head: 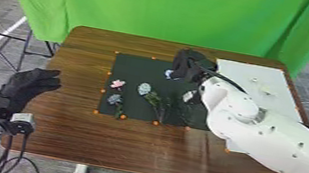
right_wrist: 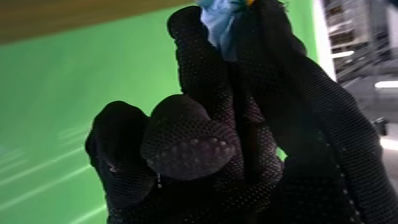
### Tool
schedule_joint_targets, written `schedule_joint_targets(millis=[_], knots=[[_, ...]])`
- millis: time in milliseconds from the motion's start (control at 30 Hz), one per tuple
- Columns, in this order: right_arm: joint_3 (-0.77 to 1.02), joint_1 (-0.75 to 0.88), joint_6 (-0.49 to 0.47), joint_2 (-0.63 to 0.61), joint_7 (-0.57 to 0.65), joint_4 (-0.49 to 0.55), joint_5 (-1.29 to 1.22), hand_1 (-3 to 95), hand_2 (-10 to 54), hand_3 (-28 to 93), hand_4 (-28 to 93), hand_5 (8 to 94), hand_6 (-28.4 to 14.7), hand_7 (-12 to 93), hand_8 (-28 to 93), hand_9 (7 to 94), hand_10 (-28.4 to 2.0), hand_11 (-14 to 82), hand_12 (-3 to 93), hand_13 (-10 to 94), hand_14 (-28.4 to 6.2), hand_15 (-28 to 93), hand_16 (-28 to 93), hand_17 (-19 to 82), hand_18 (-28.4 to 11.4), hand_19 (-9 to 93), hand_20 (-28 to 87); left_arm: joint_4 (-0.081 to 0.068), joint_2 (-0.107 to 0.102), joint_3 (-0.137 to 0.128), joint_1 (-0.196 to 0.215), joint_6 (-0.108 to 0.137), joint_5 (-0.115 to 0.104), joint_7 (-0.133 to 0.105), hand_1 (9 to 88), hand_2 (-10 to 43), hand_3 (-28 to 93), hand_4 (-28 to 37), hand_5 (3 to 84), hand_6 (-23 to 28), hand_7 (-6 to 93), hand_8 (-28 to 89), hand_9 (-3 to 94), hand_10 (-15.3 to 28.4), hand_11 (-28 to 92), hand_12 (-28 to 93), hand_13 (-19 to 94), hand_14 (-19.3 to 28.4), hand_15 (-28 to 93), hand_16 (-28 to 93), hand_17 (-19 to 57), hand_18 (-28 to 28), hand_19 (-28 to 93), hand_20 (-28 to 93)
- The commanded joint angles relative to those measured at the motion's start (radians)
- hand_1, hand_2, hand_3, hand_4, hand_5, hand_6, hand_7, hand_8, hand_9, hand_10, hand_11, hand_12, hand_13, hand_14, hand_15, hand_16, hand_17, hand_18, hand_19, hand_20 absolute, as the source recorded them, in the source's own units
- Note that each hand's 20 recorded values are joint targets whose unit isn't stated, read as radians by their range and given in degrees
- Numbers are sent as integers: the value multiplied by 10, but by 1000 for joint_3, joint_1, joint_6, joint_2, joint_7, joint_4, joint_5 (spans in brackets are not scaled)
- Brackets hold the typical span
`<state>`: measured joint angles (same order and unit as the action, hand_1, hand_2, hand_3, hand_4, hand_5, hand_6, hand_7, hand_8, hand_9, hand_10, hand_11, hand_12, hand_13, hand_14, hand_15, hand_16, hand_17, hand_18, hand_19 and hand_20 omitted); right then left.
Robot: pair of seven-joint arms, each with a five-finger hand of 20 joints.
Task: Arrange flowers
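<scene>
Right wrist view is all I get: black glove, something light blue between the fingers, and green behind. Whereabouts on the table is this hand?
Observer: The right hand is over the far part of the dark mat.
Visitor: Oh! Are there any pink flowers around?
Observer: Yes, a pink flower lies near the mat's left edge.
Visitor: And what's the other hand up to?
Observer: The left hand is at the left edge of the table, away from the flowers.
</scene>
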<state>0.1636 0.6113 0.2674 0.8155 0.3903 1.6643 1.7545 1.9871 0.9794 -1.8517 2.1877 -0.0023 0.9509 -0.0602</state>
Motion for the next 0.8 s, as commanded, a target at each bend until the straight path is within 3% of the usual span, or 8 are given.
schedule_joint_targets(millis=[33,300,433,800], knots=[[-22,16,-50,25,-4,-15,5,616,-95,551,-180,773,23,207,55,866,-108,66,342,876,-13,662,319,608,-148,932,602,-1,5,-4,4,-19,-5,18,264,98,603,-266,463,45,172,-71,470,163,207,98,376,200,201,-45,68,123,101,117],[-27,11,-56,27,-5,-27,1,613,-95,551,-177,769,24,210,53,860,-105,62,339,873,-14,663,319,607,-148,932,603,-4,2,2,-7,-22,-4,16,263,97,605,-266,463,45,171,-70,470,163,206,98,375,200,201,-44,67,122,101,116],[-17,19,-75,21,-10,-24,-13,595,-95,560,-167,762,24,211,55,852,-106,65,334,871,-16,663,320,602,-149,932,601,-7,6,-2,-9,-45,5,21,270,82,610,-256,462,44,171,-70,468,163,206,99,374,199,200,-44,67,122,101,116],[18,36,-143,20,-9,-16,-13,546,-95,544,-145,733,17,202,62,773,-119,131,243,859,-23,662,320,589,-154,932,595,-5,8,-5,-8,-49,9,25,284,61,604,-233,460,42,171,-71,465,162,204,99,372,198,197,-43,65,122,98,117]])
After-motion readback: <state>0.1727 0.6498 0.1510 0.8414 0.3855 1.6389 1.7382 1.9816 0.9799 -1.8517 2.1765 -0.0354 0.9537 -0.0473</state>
